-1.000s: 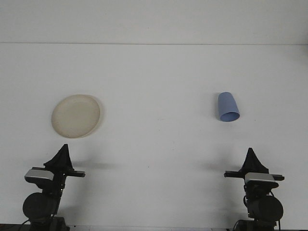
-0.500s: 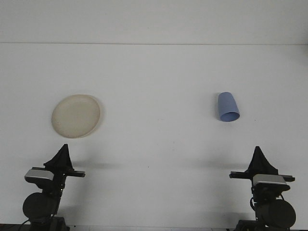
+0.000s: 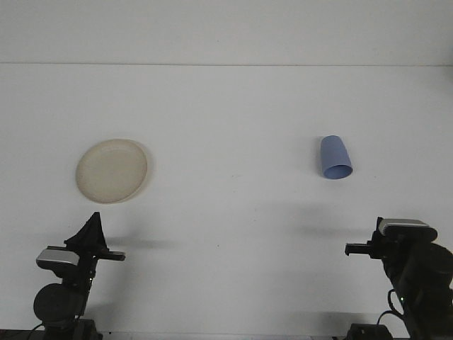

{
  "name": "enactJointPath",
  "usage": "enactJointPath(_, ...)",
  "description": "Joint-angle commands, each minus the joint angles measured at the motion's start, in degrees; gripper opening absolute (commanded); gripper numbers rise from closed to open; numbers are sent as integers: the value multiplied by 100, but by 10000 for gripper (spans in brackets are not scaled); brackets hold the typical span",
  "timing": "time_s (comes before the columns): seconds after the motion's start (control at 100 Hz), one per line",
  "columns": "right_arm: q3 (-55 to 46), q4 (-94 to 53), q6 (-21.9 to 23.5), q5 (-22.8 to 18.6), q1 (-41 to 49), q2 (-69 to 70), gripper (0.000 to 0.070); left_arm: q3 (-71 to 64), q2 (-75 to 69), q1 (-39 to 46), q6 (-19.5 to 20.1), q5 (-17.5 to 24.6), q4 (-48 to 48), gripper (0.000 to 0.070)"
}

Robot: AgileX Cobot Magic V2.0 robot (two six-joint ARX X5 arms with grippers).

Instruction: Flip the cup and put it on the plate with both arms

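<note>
Cup (image 3: 335,158) sideways, seemingly, right of plate (image 3: 112,171)

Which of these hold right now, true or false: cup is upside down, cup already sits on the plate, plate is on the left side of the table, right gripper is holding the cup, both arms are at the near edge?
1. The blue cup is upside down: false. It lies on its side, its open mouth facing the near edge.
2. The cup sits on the plate: false. The two are far apart on the table, cup right, plate left.
3. The plate is on the left side: true.
4. The right gripper holds the cup: false. It is well short of the cup.
5. Both arms are at the near edge: true; the left gripper is just short of the plate.
</note>
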Motion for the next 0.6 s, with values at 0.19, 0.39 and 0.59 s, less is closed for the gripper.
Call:
enactJointPath(0.19,527,-216,44,-22,-11,656,0,-109,-4,0,24,-28,57,11)
enactJointPath(0.39,527,-306,44,-22,-11,645,0,-109,-4,0,24,-28,57,11)
enactJointPath(0.59,527,-520,42,-24,-11,647,183,-109,-2,0,24,-28,57,11)
